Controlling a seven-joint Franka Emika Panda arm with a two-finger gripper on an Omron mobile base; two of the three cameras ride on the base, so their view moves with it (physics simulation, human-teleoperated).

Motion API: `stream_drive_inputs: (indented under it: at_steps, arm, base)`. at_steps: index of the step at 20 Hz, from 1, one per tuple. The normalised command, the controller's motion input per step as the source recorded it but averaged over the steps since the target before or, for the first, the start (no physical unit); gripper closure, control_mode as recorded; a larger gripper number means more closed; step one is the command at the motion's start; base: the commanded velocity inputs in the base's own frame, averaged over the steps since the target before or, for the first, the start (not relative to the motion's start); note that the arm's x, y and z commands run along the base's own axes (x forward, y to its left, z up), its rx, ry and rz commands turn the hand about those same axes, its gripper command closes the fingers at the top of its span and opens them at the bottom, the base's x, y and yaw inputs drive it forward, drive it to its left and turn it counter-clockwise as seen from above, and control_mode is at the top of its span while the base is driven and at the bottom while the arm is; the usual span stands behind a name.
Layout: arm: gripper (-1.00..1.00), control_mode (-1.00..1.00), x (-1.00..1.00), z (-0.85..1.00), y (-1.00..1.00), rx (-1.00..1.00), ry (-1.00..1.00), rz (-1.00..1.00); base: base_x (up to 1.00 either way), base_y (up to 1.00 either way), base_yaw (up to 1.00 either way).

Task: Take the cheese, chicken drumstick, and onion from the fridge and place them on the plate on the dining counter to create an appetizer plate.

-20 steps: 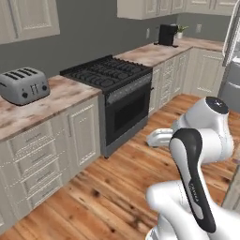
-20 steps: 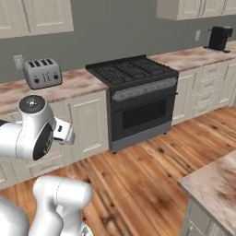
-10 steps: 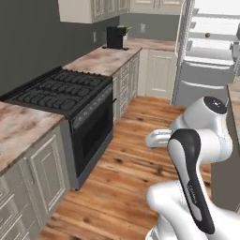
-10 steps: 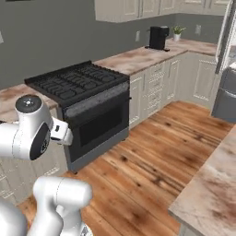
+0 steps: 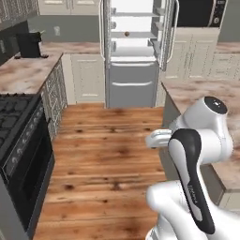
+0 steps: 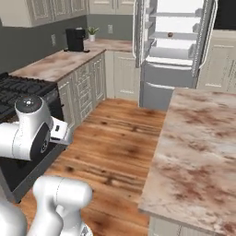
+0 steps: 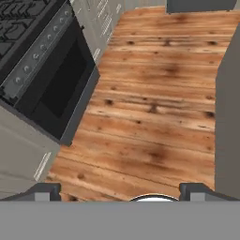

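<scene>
The fridge stands at the far end of the kitchen with both upper doors open and its white shelves showing. A small round brown onion sits on a middle shelf. The marbled dining counter runs along the right. My gripper hangs over the wood floor, far from the fridge, with its fingertips spread wide and nothing between them. The cheese, chicken drumstick and plate are out of view.
A black stove stands on the left. A counter run with a black coffee machine follows it toward the fridge. A wood floor aisle lies between this run and the dining counter.
The whole picture has swung: the base has turned from facing the toaster and stove to facing the open fridge. The arm keeps its folded pose and the gripper stays open.
</scene>
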Motion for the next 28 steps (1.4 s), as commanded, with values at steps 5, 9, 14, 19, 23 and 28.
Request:
stream_drive_inputs:
  at_steps: [5, 9, 14, 19, 23, 28]
  arm:
    - [-1.0, 1.0, 0.0, 0.0, 0.0, 0.0, 0.0, 0.0]
    - [-1.0, 1.0, 0.0, 0.0, 0.0, 0.0, 0.0, 0.0]
    - [-1.0, 1.0, 0.0, 0.0, 0.0, 0.0, 0.0, 0.0]
    - [-1.0, 1.0, 0.0, 0.0, 0.0, 0.0, 0.0, 0.0]
    - [-1.0, 1.0, 0.0, 0.0, 0.0, 0.0, 0.0, 0.0]
    - [-1.0, 1.0, 0.0, 0.0, 0.0, 0.0, 0.0, 0.0]
  base:
    - [0.92, 0.53, -0.58]
    - [1.0, 0.75, -0.45]
    - [1.0, 0.55, -0.31]
    - [1.0, 0.01, -0.11]
    - [1.0, 0.0, -0.1]
    - [1.0, 0.0, -0.03]
